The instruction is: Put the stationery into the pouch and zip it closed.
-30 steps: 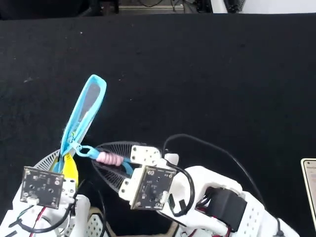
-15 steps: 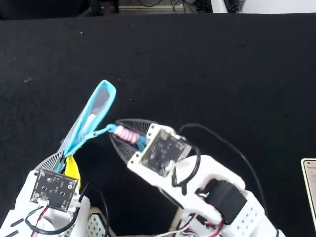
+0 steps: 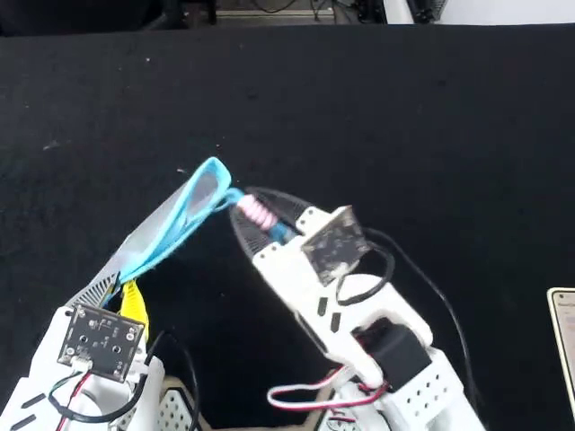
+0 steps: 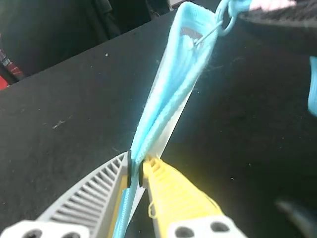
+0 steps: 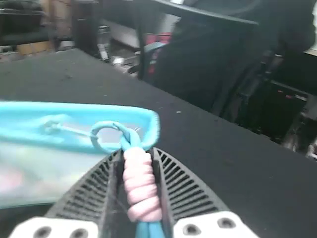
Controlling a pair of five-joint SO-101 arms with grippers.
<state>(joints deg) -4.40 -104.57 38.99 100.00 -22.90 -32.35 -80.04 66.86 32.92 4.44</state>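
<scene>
Slim pouch (image 3: 175,224) held edge-up
Its blue-trimmed, translucent length is pinched by the left gripper (image 4: 136,166) and points away toward the right gripper (image 5: 134,152), which is clenched on the pink coiled pull (image 3: 258,213).

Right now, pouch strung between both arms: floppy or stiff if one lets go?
Probably floppy: the pouch is thin clear film with a blue fabric edge, pinched flat by the left gripper. Likely light: the pink pull in the right gripper seems to hold its far end up. The film may be slippery.
</scene>
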